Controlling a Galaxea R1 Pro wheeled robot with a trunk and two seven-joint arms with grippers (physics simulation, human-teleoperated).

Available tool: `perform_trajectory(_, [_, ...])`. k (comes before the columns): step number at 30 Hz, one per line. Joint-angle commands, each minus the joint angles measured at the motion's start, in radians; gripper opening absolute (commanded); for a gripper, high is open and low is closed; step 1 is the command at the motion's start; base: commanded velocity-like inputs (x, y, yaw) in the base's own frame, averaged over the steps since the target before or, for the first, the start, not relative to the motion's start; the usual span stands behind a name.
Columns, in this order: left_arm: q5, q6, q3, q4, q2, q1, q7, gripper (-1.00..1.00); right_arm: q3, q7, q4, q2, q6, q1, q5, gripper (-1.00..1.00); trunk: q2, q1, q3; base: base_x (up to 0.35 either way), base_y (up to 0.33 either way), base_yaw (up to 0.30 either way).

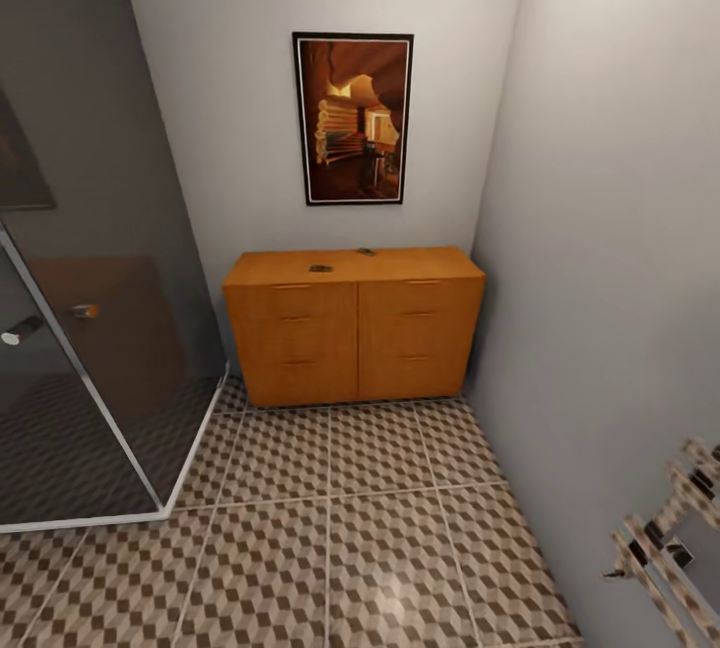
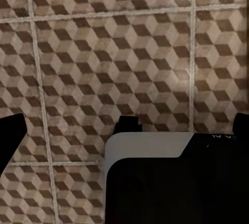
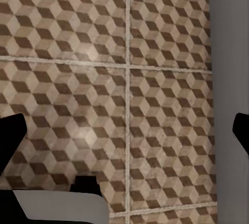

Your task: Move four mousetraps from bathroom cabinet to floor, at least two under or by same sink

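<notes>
Nearest: left hand [image 2: 124, 125] and right hand [image 3: 124, 130], each hanging over the bathroom floor [image 1: 330, 548]; in both wrist views the dark fingertips sit at opposite edges of the picture with bare tile between them, so both hands are released and carry nothing.

Floor: square tiles in a brown, beige and white cube print with pale grout, running from the foreground to the foot of the cabinet; no trap lies on it.

At 4 o'clock, near: pale slatted rack [image 1: 665, 538] against the right wall.

At 9 o'clock: smoked-glass shower screen [image 1: 100, 258] with white kerb and a small handle.

At 12 o'clock, far: cabinet [image 1: 352, 333], low and wide, orange-brown, two columns of drawer fronts with slim handles, all closed, set against the back wall and near the right wall.

On the cabinet top: two small dark slips, judged to be mousetraps [image 1: 321, 268], one towards the middle front, one further back just right of it; too small to read in detail. The other two traps cannot be made out.

Beyond, on the wall: framed picture [image 1: 353, 118] in orange tones.

Step in hand, as judged: the approach to the cabinet, no trap taken yet.

Next move calls for: closing the gap across the open tiles, squaring up to the cabinet front, then raising one hand to the height of its top for the nearer slip
</notes>
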Motion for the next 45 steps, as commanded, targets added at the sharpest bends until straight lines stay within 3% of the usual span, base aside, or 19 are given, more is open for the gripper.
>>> perform_trajectory(1, [0.008, -0.004, -0.008, 0.003, -0.001, -0.001, 0.001, 1.0, 0.009, -0.002, 0.001, 0.0, -0.003, -0.001, -0.009, 1.0, -0.001, 0.001, -0.001, 0.315, -0.092, 0.004])
perform_trajectory(22, [0.008, -0.004, -0.008, 0.004, -0.001, -0.002, 0.001, 1.0, 0.009, -0.002, 0.001, -0.003, -0.003, -0.001, -0.009, 1.0, -0.001, 0.001, -0.001, 0.308, -0.087, 0.0])
perform_trajectory(45, [0.009, -0.004, -0.008, 0.003, -0.001, -0.002, 0.001, 1.0, 0.016, -0.001, 0.012, -0.007, 0.008, -0.001, -0.007, 1.0, -0.001, 0.001, -0.001, 0.272, -0.004, 0.0])
